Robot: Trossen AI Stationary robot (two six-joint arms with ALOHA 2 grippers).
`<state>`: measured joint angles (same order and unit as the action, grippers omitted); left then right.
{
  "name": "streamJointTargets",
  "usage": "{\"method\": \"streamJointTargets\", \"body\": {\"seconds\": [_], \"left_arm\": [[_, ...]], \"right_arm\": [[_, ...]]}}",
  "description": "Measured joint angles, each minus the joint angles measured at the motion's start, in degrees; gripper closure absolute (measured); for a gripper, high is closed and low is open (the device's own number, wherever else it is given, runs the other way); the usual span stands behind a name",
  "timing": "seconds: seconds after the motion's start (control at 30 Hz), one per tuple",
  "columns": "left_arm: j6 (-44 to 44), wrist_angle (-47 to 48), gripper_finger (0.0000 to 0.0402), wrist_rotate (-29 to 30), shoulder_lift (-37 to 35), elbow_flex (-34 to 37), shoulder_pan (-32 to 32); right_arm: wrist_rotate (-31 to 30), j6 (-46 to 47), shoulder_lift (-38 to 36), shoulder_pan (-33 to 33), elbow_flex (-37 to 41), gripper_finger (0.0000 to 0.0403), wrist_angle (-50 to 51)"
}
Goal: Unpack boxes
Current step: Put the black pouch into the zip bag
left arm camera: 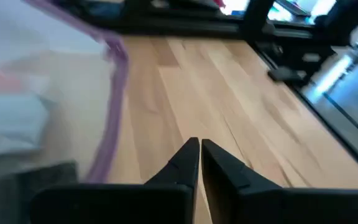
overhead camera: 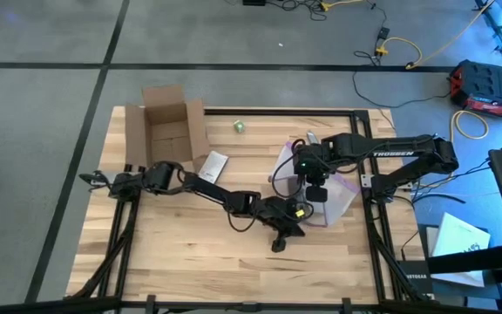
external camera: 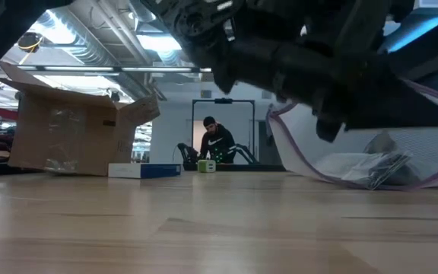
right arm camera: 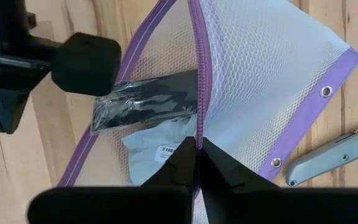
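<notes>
An open brown cardboard box (overhead camera: 166, 125) (external camera: 71, 129) stands on its base at the table's far left, flaps spread. A clear mesh bag with purple edges (overhead camera: 334, 187) (external camera: 363, 152) lies right of the middle, holding a black packet (right arm camera: 148, 102) and a pale packet (right arm camera: 160, 146). My right gripper (overhead camera: 318, 194) (right arm camera: 197, 149) points down over the bag, shut on its purple edge. My left gripper (overhead camera: 299, 218) (left arm camera: 199, 152) reaches low beside the bag's near left side, shut, with nothing between its fingers. My right gripper pinches the bag's purple zip edge (right arm camera: 198, 121) between its two fingers, which come from above and point down. That edge is raised under the fingers, while the bag's lower part (external camera: 371, 179) rests on the table.
A grey utility knife (right arm camera: 337, 158) lies on the table just beside the bag. A small white and blue carton (overhead camera: 212, 164) (external camera: 143, 170) lies near the box, and a small green thing (overhead camera: 239, 127) sits toward the far edge. A person (external camera: 215, 141) is in the room behind.
</notes>
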<state>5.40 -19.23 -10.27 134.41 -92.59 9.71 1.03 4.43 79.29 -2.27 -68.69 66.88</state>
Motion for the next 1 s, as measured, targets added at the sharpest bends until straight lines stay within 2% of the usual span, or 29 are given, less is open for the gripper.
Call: {"method": "streamJointTargets", "body": {"seconds": [0.1,0.27,0.47,0.63,0.77,1.0], "left_arm": [[-0.71,0.73,0.0400,-0.64,0.69,0.00,-0.06],[-1.39,0.34,0.0401,6.80,1.39,-0.03,-0.06],[0.32,2.31,0.0402,5.31,3.78,-0.07,-1.03],[4.37,1.62,0.0401,13.65,4.13,-0.09,-1.48],[3.16,-1.14,0.0401,17.91,3.87,-1.42,-1.27],[1.91,2.02,0.0401,18.62,3.71,-3.39,-0.82]], "right_arm": [[-0.58,0.02,0.00,-0.01,0.02,0.0403,-0.46],[-0.59,0.00,0.00,-0.01,0.02,0.0403,-0.98],[-0.60,0.00,0.02,-0.01,0.02,0.0403,-0.97],[-0.60,0.00,0.02,-0.01,0.02,0.0403,-0.97],[-0.57,-0.12,0.02,0.00,0.02,0.0403,-0.85],[-0.59,-0.07,0.00,-0.01,0.02,0.0403,-0.86]]}}
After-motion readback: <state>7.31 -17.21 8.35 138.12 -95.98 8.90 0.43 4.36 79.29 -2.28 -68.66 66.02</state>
